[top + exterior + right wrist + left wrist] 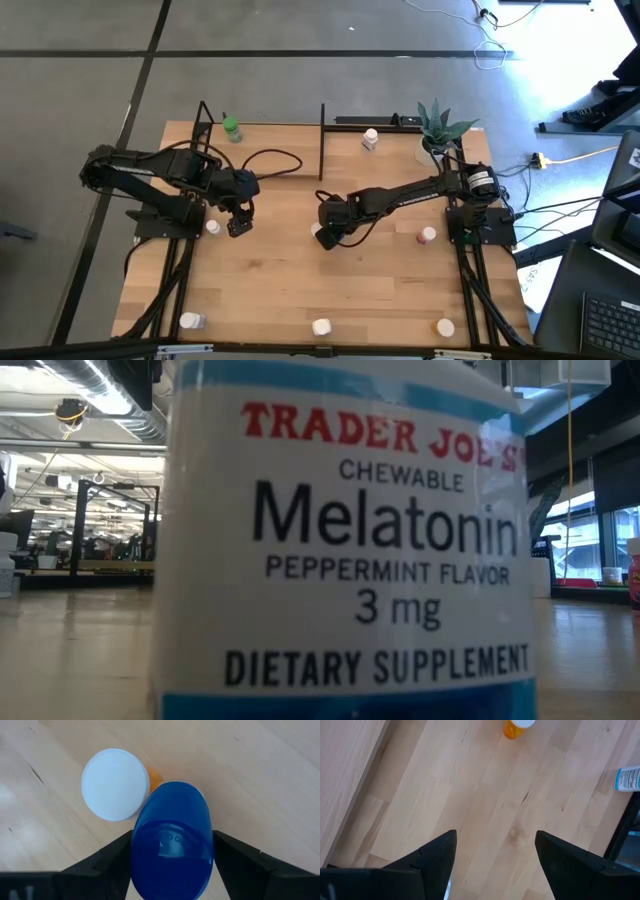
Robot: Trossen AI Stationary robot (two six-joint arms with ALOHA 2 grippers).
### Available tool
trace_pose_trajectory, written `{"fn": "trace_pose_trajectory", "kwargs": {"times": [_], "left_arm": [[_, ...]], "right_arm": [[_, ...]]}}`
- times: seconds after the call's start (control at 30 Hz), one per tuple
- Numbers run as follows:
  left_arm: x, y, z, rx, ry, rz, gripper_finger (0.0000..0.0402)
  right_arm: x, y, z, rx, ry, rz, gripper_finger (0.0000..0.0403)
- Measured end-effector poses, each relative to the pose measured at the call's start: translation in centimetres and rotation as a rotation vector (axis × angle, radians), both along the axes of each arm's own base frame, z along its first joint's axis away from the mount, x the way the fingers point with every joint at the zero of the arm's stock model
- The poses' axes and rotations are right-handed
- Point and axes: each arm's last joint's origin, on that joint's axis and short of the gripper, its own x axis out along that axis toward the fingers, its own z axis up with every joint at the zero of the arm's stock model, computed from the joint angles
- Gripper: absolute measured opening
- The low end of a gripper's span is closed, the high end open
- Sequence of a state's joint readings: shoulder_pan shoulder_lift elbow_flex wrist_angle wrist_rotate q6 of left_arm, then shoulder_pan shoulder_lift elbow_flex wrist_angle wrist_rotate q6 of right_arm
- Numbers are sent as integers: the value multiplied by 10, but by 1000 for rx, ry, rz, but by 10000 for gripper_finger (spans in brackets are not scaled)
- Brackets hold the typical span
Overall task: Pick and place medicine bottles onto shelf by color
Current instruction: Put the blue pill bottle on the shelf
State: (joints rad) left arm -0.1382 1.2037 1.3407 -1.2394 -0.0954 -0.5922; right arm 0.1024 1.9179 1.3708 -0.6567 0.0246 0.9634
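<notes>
Right gripper (170, 870) at frame centre in the high view, jaws clasping a blue bottle (172, 840). A white-capped orange bottle (116, 784) stands touching it. Left gripper (238, 222) left of centre, jaws spread, nothing between them. Shelf (265, 135) along the table's upper edge; green bottle (232, 129) at its left end. Potted plant (440, 128) upper right. Low view blocked by a melatonin bottle (345, 540).

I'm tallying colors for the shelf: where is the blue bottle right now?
The blue bottle sits between the right gripper's fingers near the table's middle in the high view, beside a white-capped orange bottle.
</notes>
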Motion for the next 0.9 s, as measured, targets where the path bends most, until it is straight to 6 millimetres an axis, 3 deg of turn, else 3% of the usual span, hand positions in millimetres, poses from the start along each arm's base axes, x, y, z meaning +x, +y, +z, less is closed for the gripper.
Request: {"fn": "trace_pose_trajectory", "kwargs": {"times": [0.33, 0.63, 0.9], "left_arm": [[0, 0, 0, 0, 0, 0, 265], [0, 0, 0, 0, 0, 0, 265], [0, 0, 0, 0, 0, 0, 265]], "right_arm": [[-3, -1, -1, 8, 39, -34, 253], [-4, -1, -1, 8, 42, -47, 189], [-3, -5, 0, -25, 43, -6, 188]]}}
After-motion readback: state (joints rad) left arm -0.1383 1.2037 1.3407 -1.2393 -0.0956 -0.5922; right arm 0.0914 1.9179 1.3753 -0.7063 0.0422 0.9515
